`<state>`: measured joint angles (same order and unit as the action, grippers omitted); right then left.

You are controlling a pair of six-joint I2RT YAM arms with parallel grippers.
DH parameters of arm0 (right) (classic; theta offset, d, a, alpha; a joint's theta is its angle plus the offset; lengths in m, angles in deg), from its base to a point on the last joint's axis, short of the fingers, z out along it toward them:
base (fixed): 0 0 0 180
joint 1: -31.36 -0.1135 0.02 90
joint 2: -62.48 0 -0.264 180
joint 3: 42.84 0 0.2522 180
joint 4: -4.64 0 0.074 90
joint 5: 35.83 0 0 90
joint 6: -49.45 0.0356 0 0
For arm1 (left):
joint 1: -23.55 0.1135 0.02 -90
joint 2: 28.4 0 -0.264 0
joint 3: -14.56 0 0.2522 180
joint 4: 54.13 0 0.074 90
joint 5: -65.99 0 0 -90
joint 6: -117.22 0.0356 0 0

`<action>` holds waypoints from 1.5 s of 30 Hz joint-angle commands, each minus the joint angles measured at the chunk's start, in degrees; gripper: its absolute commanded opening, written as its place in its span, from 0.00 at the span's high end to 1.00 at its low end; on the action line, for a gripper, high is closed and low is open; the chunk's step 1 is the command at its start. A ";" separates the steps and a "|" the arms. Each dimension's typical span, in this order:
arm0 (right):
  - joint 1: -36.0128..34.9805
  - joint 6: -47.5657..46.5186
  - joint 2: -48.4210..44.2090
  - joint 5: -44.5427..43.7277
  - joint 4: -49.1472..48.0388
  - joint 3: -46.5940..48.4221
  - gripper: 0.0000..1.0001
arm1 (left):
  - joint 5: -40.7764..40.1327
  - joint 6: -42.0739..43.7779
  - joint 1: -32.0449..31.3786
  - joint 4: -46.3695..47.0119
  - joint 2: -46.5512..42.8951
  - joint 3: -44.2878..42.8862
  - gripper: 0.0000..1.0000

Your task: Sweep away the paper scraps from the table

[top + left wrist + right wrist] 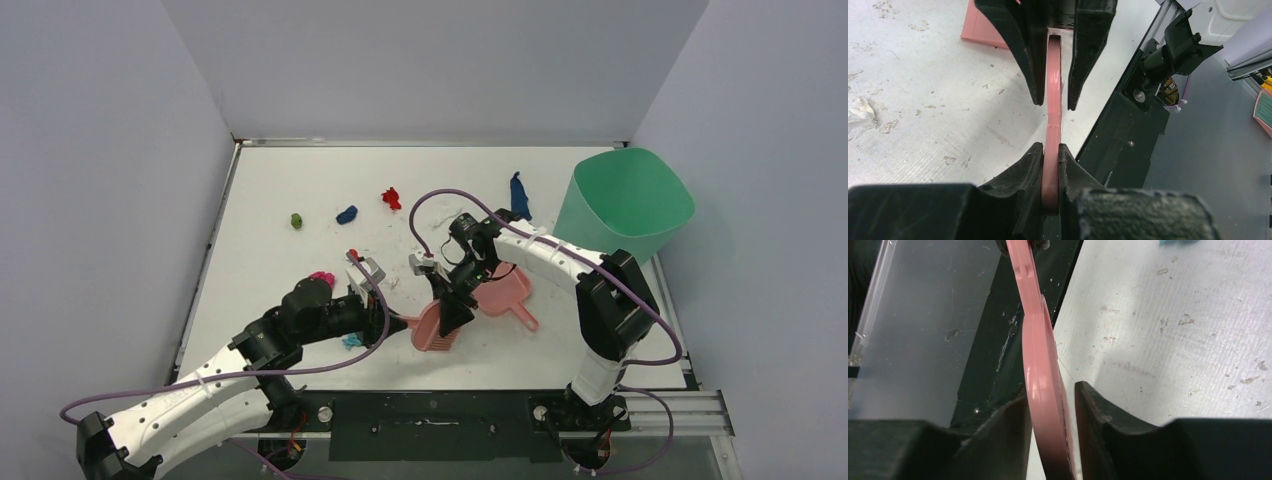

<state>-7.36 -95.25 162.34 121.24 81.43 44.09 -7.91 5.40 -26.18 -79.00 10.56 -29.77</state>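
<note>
Pink brush, left end effector clamped

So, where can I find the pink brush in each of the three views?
Top external: the pink brush lies just below centre, beside the pink dustpan.
Left wrist: its handle runs up the middle, clamped in the left tool.
Right wrist: edge-on, left of centre, inside the right tool.
Shared landmark: the black plate along the white table's near edge.

table: white, scuffed
scraps: red, blue, green and dark blue far; magenta and cyan near left
dustpan: right of centre
bin: far right corner
</note>
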 commanded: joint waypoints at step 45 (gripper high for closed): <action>16.69 22.10 -33.31 -57.38 -27.70 -35.59 0.47 | -11.54 -1.73 1.98 -7.46 -8.26 -2.92 1.00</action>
<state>7.81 -73.61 130.23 61.29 53.67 6.50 -19.65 3.89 -24.59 -88.64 2.17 -30.91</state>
